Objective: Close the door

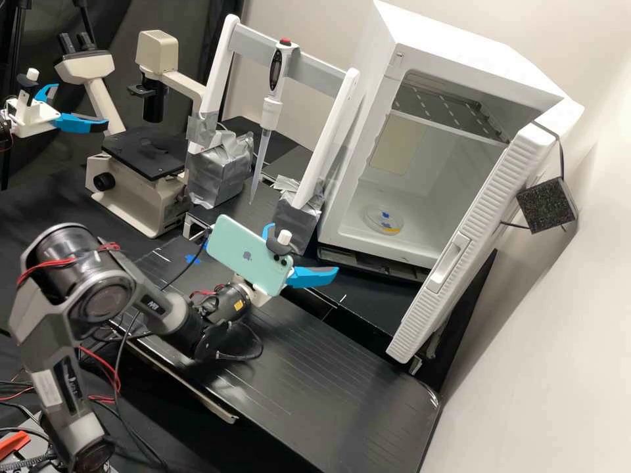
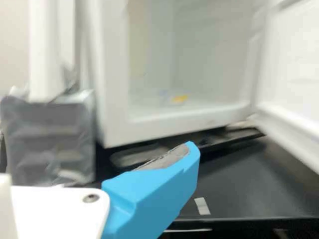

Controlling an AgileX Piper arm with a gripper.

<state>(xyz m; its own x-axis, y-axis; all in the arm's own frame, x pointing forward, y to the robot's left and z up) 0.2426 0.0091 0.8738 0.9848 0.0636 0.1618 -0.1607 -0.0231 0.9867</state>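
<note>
The claw (image 1: 303,247) is hanging spread and empty before the white cabinet (image 1: 460,49) — presumably leaving its fingers unloaded for pushing the outer face of the open door (image 1: 427,303).

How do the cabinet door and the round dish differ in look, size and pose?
The door is opaque white and ribbed; the dish is clear, with blue and yellow marks. The door is far larger than the dish. The door stands swung open, while the dish lies flat inside the cabinet.
</note>
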